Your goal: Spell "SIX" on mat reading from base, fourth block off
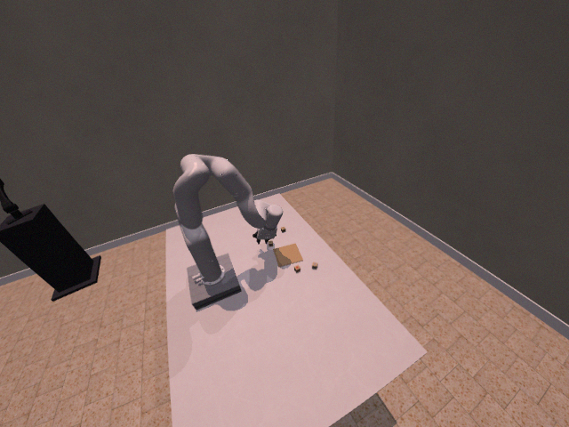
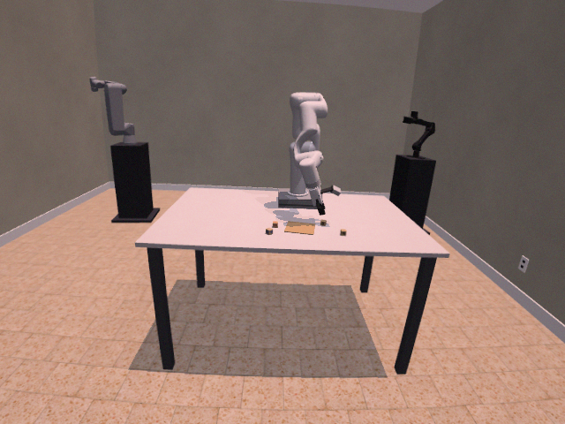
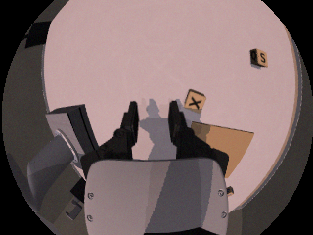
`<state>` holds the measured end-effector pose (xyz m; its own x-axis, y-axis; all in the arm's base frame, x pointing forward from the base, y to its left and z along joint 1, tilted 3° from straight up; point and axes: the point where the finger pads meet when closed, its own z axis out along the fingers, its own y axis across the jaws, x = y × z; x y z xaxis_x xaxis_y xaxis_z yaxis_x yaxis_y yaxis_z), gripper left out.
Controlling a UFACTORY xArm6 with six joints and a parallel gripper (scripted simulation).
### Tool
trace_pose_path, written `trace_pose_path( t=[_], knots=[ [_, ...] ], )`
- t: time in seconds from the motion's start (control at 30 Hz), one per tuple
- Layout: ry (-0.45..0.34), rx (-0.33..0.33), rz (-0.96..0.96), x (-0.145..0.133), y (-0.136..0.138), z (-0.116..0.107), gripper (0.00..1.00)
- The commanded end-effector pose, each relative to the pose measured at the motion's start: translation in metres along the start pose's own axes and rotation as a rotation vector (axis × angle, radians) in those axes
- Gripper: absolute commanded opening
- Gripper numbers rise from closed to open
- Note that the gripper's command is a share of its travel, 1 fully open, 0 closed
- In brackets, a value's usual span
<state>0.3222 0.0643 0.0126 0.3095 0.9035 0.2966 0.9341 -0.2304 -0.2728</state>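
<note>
My gripper [image 1: 262, 241] [image 2: 321, 212] [image 3: 153, 110] is part-way open and empty, above the table beside the mat. The X block [image 1: 270, 243] [image 2: 323, 223] [image 3: 195, 100] lies on the table just off the mat's edge, letter up, outside the fingers, to their right in the wrist view. The S block [image 1: 283, 229] [image 2: 342, 231] [image 3: 259, 58] lies farther off, letter up. The orange mat [image 1: 292, 253] [image 2: 299, 227] [image 3: 232, 147] lies flat with no block on it. Two more blocks lie beyond its other side, one [image 1: 297, 268] [image 2: 274, 224] nearer the base, the other [image 1: 315, 265] [image 2: 269, 230] farther; their letters are unreadable.
The robot's base [image 1: 193, 280] [image 2: 287, 199] stands on the white table [image 1: 276, 344] [image 2: 205, 232], on the near side of the mat as seen from the arm. In the wrist view, a block [image 3: 230, 191] is partly hidden behind the gripper body.
</note>
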Motion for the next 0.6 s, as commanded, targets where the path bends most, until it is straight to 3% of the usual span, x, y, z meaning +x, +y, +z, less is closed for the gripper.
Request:
trace_pose_path(
  t=[0.0,0.33,0.4,0.57],
  knots=[
    [-0.133,-0.035,0.023,0.001,0.006,-0.008,0.42],
    [-0.293,-0.203,0.040,0.021,0.024,-0.028,0.42],
    [-0.293,-0.203,0.040,0.021,0.024,-0.028,0.42],
    [-0.331,-0.290,0.039,0.035,0.032,-0.037,0.42]
  ],
)
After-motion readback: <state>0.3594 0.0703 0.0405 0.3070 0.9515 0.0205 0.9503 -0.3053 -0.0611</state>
